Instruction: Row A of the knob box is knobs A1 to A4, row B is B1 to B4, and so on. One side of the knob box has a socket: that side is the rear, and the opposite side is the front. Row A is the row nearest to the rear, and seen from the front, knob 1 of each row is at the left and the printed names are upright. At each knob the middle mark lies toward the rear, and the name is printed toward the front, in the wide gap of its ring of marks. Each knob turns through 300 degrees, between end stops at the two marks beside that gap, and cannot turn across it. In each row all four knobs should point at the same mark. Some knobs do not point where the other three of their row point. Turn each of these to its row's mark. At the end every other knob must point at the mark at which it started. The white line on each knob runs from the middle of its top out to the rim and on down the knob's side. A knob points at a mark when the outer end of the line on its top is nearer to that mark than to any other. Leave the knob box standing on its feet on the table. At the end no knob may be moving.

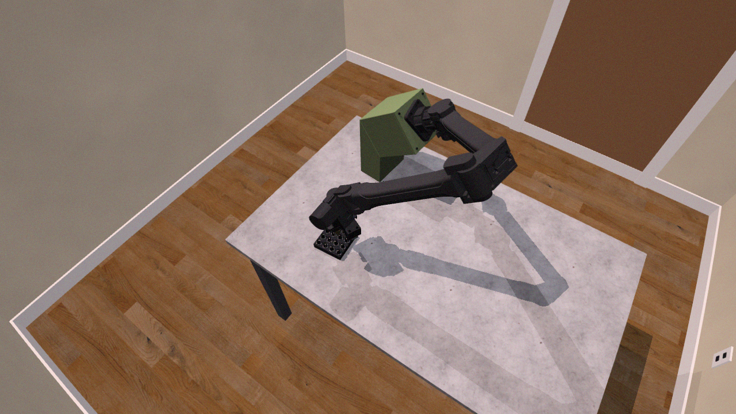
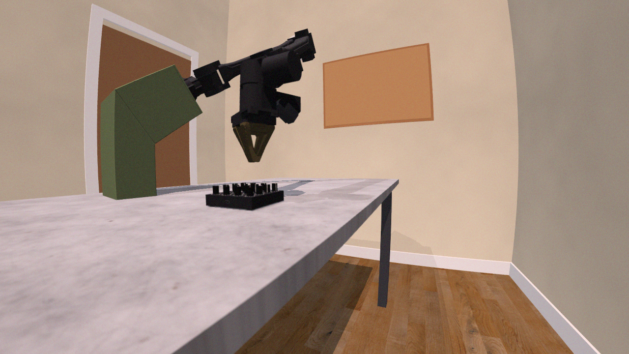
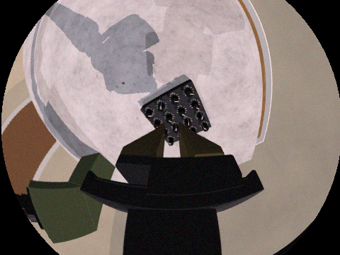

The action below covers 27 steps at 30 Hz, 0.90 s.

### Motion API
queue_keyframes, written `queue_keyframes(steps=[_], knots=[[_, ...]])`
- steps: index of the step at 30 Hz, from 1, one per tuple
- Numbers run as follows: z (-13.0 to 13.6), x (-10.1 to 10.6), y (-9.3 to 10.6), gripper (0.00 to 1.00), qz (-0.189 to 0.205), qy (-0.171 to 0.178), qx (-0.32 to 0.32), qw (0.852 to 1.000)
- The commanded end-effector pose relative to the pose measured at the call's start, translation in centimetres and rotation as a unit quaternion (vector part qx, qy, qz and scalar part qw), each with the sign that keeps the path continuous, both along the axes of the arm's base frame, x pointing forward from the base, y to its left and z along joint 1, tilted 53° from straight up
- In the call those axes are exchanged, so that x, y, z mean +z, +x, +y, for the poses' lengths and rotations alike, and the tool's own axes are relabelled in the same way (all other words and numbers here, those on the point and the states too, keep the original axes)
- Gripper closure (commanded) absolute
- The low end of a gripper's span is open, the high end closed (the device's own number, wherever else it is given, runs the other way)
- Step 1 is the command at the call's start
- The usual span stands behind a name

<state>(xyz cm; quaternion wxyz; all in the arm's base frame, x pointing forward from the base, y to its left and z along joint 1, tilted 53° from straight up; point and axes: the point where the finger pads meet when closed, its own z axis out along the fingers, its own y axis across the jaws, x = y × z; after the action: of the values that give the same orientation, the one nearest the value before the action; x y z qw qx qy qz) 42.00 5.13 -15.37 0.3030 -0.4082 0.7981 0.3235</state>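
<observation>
The black knob box (image 1: pixel 333 244) (image 2: pixel 243 199) (image 3: pixel 177 110) stands on its feet near a corner of the grey table (image 1: pixel 463 314) (image 2: pixel 131 250) (image 3: pixel 203 28). Its knobs are small dark studs; their white lines and marks are too small to read. My gripper (image 2: pixel 251 158) (image 3: pixel 171 126) hangs well above the box, fingers pointing down. The fingers stand close together with a narrow gap and hold nothing. In the wrist view one knob at the box's near edge shows through that gap. In the top view the wrist hides the fingers and part of the box.
The arm's green base block (image 1: pixel 388 136) (image 2: pixel 131 132) (image 3: pixel 61 208) stands at the back of the table. The table's edge runs close beside the box, with a table leg (image 1: pixel 272 293) below it. The arm casts a long shadow across the table.
</observation>
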Motion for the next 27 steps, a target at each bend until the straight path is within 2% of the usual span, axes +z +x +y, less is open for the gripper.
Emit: queue_keyframes(steps=[1,4,6,8,20,27], knots=[[0.4,1.0,0.5,0.80,-0.062,-0.017,0.045,0.997],[0.5,1.1,0.3,0.80,-0.085,-0.023,0.063,0.994],[0.5,1.1,0.3,0.80,-0.085,-0.023,0.063,0.994],[0.5,1.3,-0.1,0.80,-0.115,-0.032,0.086,0.989],[1.1,2.0,-0.9,0.80,-0.203,-0.058,0.157,0.965],[0.7,1.3,-1.1,0.80,-0.203,-0.058,0.159,0.965]])
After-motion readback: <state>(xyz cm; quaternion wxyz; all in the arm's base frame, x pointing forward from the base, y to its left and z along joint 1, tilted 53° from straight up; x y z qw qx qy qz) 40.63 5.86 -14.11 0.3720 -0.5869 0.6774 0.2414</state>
